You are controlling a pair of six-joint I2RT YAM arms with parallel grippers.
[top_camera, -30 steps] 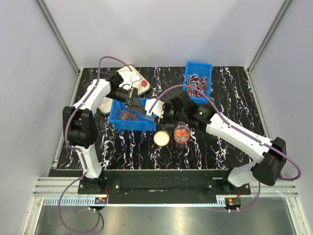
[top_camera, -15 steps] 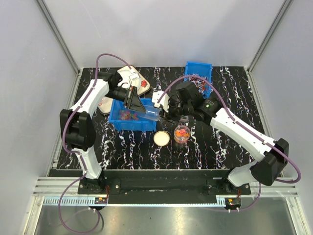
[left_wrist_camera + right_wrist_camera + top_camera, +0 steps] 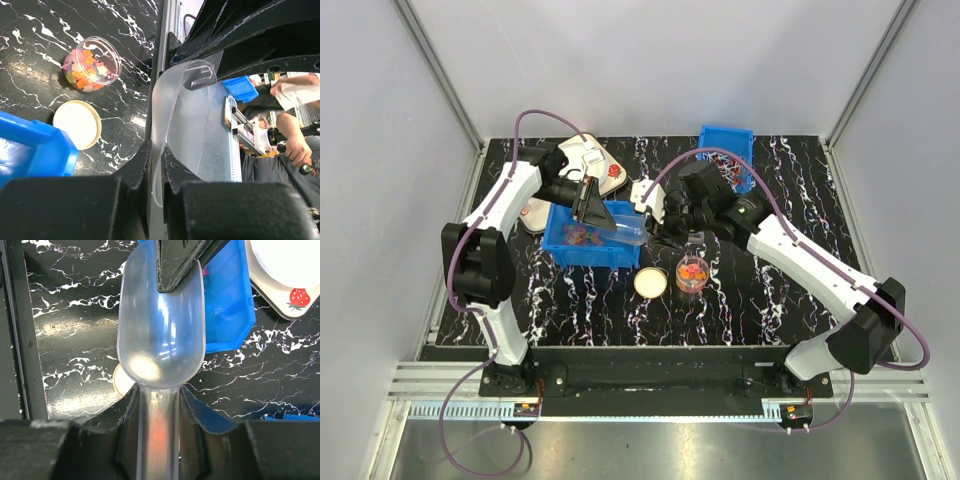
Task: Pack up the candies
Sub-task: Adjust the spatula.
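- Carrying everything is a black marbled table, with a blue bin on it.
- Left pincer is over the bin, clamped narrow on the rim of a clear scoop.
- Right pincer is at the bin's right edge, closed around the scoop handle.
- Clear jar stands upright and uncapped, near the bin's front-right corner.
- Cream lid lies flat just in front of the bin, beside the jar.
- Candies lie in the bin, with more in the jar.

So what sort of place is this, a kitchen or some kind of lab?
Probably a robotics lab test cell: a left arm and right arm bolted to a marbled table, plain grey panels in aluminium framing around it, and a person working nearby in the left wrist view.
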